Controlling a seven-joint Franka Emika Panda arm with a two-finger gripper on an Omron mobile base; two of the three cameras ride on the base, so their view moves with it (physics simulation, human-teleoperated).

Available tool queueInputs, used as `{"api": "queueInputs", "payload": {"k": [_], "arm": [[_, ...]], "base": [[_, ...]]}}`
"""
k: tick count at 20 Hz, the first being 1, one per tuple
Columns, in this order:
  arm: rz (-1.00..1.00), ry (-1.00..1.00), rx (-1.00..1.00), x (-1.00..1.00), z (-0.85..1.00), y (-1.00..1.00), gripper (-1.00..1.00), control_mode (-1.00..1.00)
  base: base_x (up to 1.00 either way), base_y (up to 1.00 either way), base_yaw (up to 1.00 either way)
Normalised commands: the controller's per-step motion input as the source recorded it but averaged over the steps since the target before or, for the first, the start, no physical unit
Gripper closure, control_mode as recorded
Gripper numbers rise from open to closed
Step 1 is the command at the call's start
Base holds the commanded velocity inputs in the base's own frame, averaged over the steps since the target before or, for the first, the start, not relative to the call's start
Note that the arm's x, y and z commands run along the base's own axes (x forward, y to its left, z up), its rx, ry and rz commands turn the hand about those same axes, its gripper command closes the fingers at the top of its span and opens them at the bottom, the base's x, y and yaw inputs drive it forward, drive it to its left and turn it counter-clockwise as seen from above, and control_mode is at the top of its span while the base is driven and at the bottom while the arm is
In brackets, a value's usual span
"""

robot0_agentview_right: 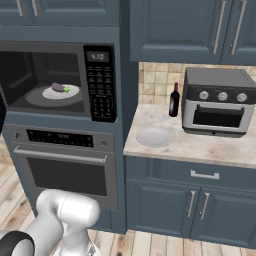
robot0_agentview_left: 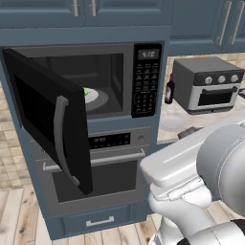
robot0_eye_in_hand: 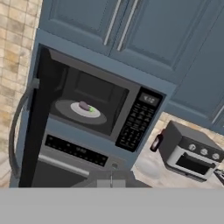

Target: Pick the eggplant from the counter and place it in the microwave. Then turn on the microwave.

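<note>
Right base view shows the eggplant [robot0_agentview_right: 59, 88] already lying on a plate [robot0_agentview_right: 61, 92] inside the microwave [robot0_agentview_right: 60, 82], door [robot0_agentview_left: 50, 119] swung wide to the left. Claw is pinched shut, holding nothing. I'd push the door from its outer edge till it latches, then press the keypad [robot0_agentview_right: 101, 85] squarely.

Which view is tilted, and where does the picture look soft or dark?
Hand view: the whole kitchen leans, the microwave slanting. Left base view: the open door is a flat black slab, the arm close and soft-edged. Right base view: level, the eggplant small and blurry inside.
</note>
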Motion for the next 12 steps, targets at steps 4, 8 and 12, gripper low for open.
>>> {"api": "queueInputs", "payload": {"k": [4, 8, 12], "arm": [[-0.08, 0.00, 0.00, -0.01, -0.01, 0.26, 1.00, -1.00], [-0.07, 0.00, 0.00, 0.00, -0.07, 0.23, 1.00, -1.00], [-0.07, 0.00, 0.00, 0.00, -0.11, 0.21, 1.00, -1.00]], "base": [[0.00, 0.00, 0.00], [0.00, 0.00, 0.00], [0.00, 0.00, 0.00]]}}
